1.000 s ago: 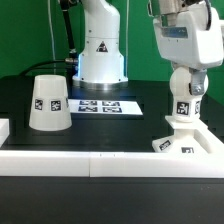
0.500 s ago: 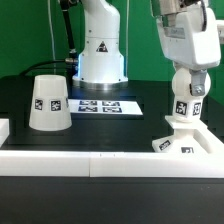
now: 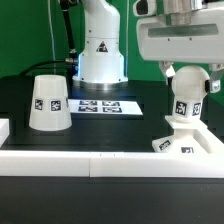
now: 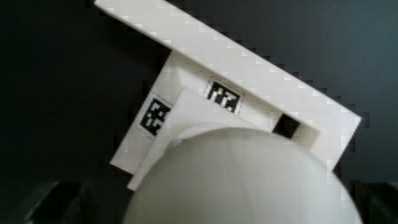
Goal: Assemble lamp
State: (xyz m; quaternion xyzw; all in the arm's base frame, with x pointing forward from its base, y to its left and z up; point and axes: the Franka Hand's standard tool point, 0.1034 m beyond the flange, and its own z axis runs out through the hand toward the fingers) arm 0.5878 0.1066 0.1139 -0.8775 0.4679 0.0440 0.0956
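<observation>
- Exterior view: bright, even light; the white shade [image 3: 48, 104] looks almost washed out against the black table [image 3: 110, 130].
- Wrist view: the bulb [image 4: 240, 182] is very near and out of focus; the base [image 4: 183, 106] tags are slightly blurred.

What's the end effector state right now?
End effector: set around the bulb; it is open, not clamped on it.

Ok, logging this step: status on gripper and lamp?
Gripper straddling white ball-shaped plastic bulb, jaws open. Bulb upright on flat white angular base. White cone shade standing apart; nothing blocking seen.
</observation>
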